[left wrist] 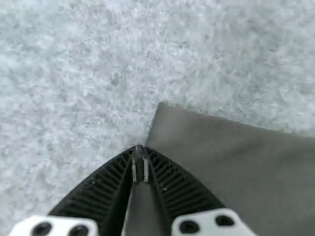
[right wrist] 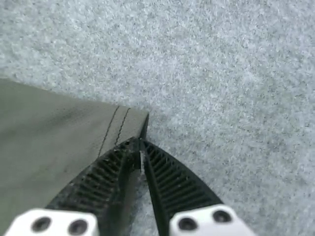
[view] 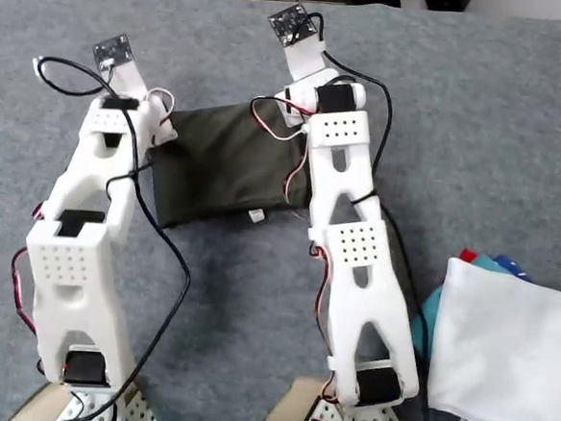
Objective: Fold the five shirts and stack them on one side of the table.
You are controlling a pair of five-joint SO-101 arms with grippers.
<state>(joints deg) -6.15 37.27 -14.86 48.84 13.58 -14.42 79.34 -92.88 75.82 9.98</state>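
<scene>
Two grippers point(left wrist: 139, 164) point(right wrist: 141, 155) at olive shirt's point(view: 226, 163) far corners

Built of white perforated plastic, strung with black and red cables point(view: 163, 231), tipped with ribbed black fingers point(left wrist: 172, 187) on white mounts point(left wrist: 211, 223).

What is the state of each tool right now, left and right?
Left tool: closed, holding a corner of the olive shirt.
Right tool: closed, holding another corner of the same shirt.
</scene>
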